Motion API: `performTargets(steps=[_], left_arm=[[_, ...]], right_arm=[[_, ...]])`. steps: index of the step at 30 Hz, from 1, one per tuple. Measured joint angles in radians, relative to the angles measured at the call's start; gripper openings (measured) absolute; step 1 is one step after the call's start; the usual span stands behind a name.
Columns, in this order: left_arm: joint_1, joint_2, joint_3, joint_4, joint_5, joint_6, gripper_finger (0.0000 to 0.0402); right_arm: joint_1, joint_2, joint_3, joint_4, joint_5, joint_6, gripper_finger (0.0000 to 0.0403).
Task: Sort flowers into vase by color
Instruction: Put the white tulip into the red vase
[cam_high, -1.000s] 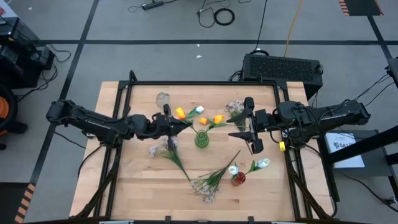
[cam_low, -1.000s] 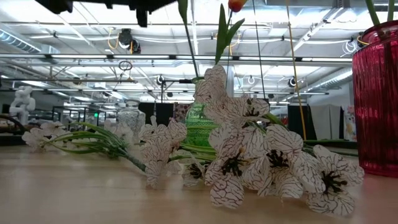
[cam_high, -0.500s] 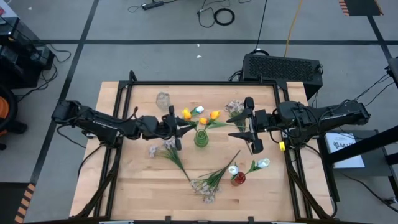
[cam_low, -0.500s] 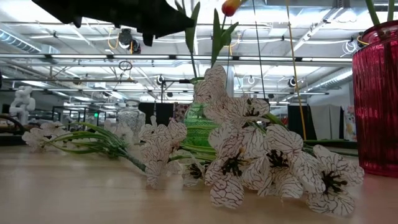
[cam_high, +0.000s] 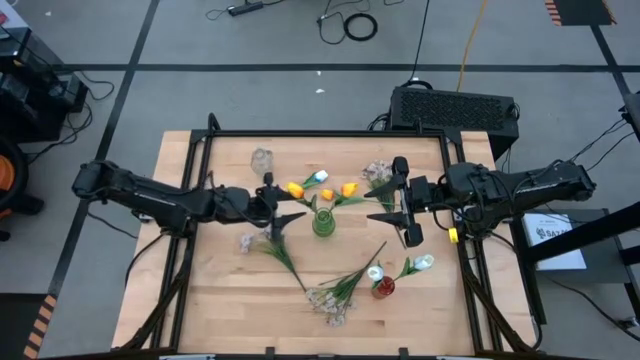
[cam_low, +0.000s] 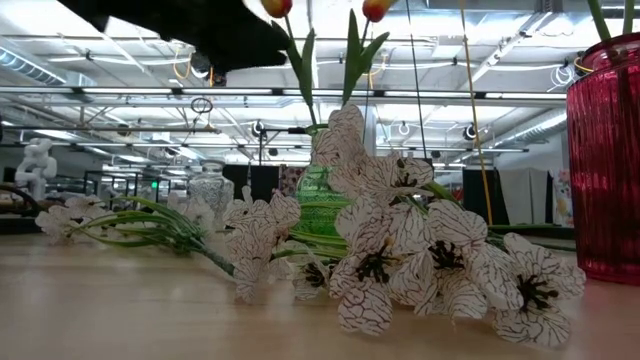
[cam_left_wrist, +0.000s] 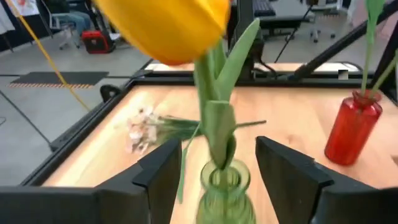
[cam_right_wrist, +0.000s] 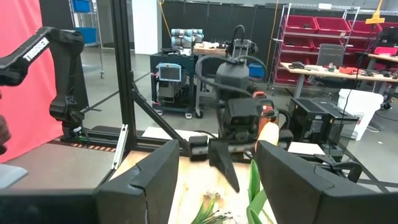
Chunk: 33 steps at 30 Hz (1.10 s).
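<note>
— Green glass vase at mid-worktop now carries three orange-yellow tulips; the one nearest the left gripper stands with its stem in the vase mouth, seen between the spread fingers in the left wrist view; that gripper looks released, holding nothing.

— And the right gripper?

— It waits beside the vase on the far side, jaws apart and empty; the step in hand reads as the drop-off of an orange tulip.

— What remains?

— White tulips sit at the red vase near the front edge; sprays of pale blossoms lie loose on the wood, another spray just below the left gripper; a clear vase stands empty at the back.

— Next move, then?

— Probably the left arm backs clear of the leaves without tipping the stem; then a spray wants a grasp low on its stalks.
</note>
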Motion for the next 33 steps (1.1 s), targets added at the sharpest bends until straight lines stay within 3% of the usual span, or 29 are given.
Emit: performTargets(steps=[6, 14, 23, 33], left_arm=[[-0.006, -0.174, 0.001, -0.296, -0.012, -0.031, 0.0215], [-0.004, -0.248, 0.001, -0.44, -0.244, 0.013, 0.0215], [0.067, -0.125, 0.001, -0.555, -0.229, -0.06, 0.0215], [0.234, 0.095, 0.001, -0.504, -0.144, -0.078, 0.0215]], right_arm=[[0.0, 0.0, 0.0, -0.002, 0.0, 0.0, 0.0208], [0.0, 0.0, 0.0, -0.002, 0.001, 0.0, 0.0208], [0.0, 0.0, 0.0, -0.003, 0.003, -0.01, 0.0208], [0.0, 0.0, 0.0, -0.003, 0.003, -0.019, 0.0208]])
